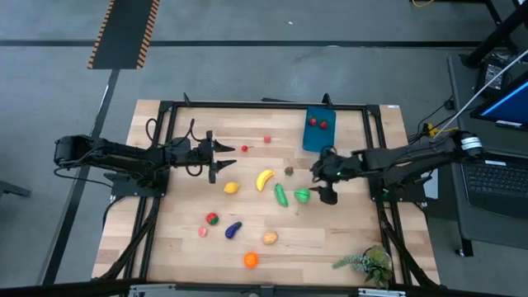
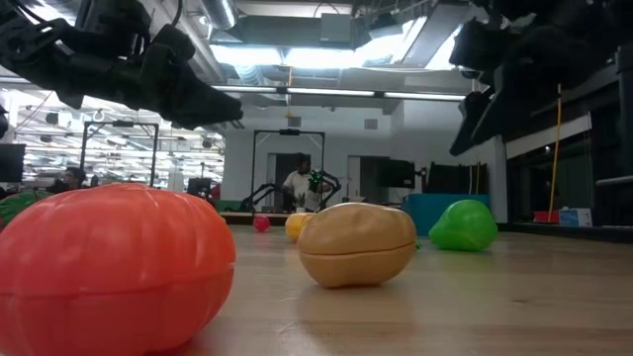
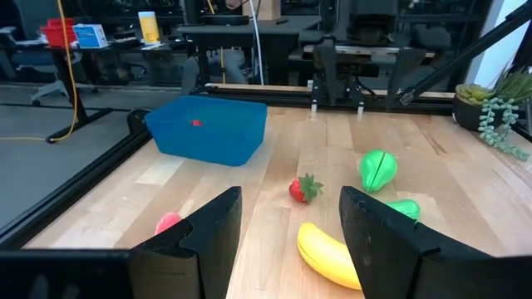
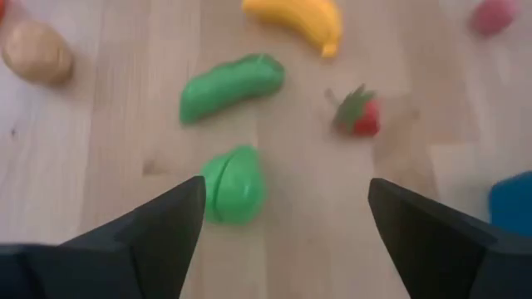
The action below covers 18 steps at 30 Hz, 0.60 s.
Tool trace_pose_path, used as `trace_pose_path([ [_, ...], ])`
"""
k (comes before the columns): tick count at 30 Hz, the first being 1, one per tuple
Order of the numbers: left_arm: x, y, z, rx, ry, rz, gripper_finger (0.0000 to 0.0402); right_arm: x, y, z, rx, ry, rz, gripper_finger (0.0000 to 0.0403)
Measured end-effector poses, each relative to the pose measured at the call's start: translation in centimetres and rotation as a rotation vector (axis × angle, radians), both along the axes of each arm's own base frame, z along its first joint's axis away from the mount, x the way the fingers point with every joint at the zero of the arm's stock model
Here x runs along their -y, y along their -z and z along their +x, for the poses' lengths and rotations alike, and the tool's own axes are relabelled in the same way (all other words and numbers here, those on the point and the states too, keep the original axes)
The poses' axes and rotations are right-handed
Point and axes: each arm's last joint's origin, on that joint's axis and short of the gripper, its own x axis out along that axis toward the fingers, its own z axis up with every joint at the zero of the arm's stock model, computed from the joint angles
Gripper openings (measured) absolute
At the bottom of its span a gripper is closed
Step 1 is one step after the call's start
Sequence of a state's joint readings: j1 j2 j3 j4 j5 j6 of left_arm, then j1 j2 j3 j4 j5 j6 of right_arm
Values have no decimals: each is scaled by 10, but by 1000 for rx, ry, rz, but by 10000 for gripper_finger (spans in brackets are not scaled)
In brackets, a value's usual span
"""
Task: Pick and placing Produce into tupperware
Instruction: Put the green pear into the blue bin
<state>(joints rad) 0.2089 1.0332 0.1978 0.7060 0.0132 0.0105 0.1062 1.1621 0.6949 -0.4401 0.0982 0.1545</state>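
Observation:
Toy produce lies scattered on the wooden table: a yellow banana (image 1: 264,179), a green cucumber (image 1: 281,195), a round green piece (image 1: 302,195), a strawberry (image 1: 289,171), a lemon (image 1: 231,188), an eggplant (image 1: 233,229), a potato (image 1: 270,238) and an orange piece (image 1: 251,260). The blue tupperware (image 1: 320,128) stands near the far edge with two red pieces inside. My right gripper (image 1: 317,180) hangs open above the table beside the round green piece (image 4: 235,184). My left gripper (image 1: 224,158) is open, raised left of the banana (image 3: 328,253).
A leafy plant sprig (image 1: 367,264) lies at the near right corner. A black frame (image 1: 264,104) borders the table's far side. Small red pieces (image 1: 267,139) lie left of the tupperware. A red-green piece (image 1: 212,219) and a pink one (image 1: 202,233) sit near the left.

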Motion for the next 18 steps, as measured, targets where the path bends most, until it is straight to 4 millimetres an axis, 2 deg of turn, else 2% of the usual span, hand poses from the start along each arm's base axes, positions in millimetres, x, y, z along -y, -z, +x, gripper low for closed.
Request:
trace_pose_path([
  [3, 0, 1, 0, -9, 0, -3, 196, -7, -1, 11, -80, 11, 18, 332],
  [9, 0, 2, 0, -17, -1, -9, 196, -19, -1, 32, -118, 3, 32, 331],
  [18, 1, 2, 0, -17, 26, -14, 196, -33, 16, 43, -191, 38, 68, 331],
])
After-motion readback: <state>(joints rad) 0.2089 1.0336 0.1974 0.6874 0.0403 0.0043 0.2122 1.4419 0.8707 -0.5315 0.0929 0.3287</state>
